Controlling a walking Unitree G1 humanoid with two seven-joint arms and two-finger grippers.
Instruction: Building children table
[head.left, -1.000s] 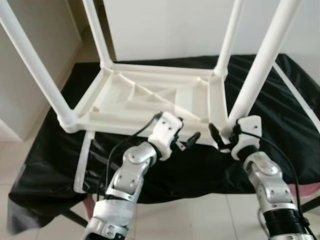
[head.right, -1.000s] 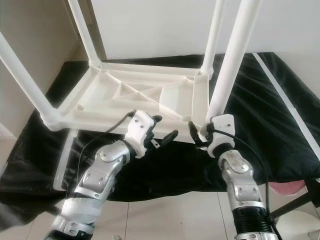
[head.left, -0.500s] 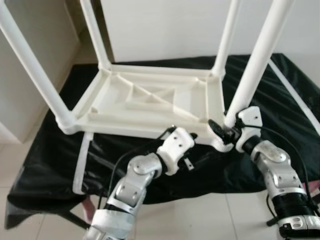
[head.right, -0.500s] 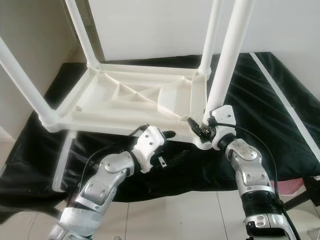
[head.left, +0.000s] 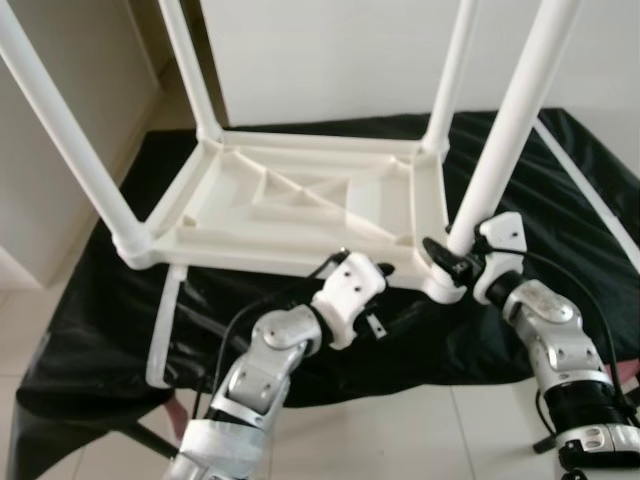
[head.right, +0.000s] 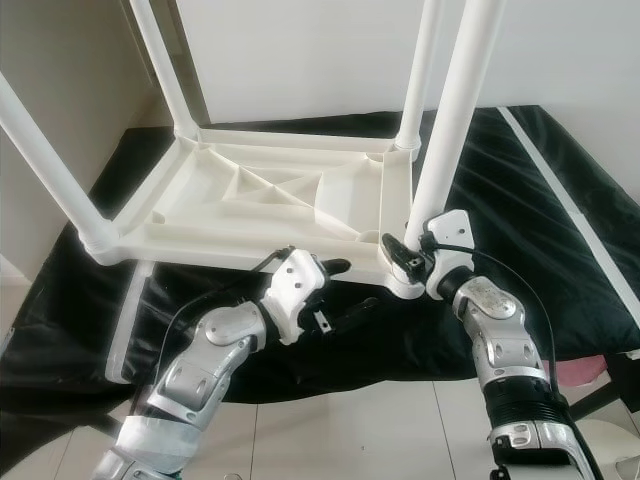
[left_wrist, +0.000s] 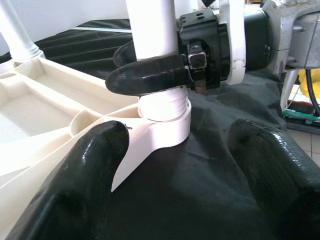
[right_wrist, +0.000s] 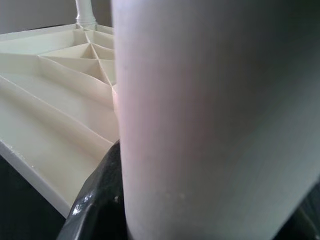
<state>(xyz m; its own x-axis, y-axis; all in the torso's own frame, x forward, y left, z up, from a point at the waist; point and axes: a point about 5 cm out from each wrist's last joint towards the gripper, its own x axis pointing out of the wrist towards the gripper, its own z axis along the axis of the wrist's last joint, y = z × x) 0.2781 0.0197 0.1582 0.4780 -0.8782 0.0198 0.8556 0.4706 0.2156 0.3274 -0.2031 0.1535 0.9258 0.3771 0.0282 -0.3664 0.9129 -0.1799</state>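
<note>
No text, label, brand, number or sign can be read in any of the views.
</note>
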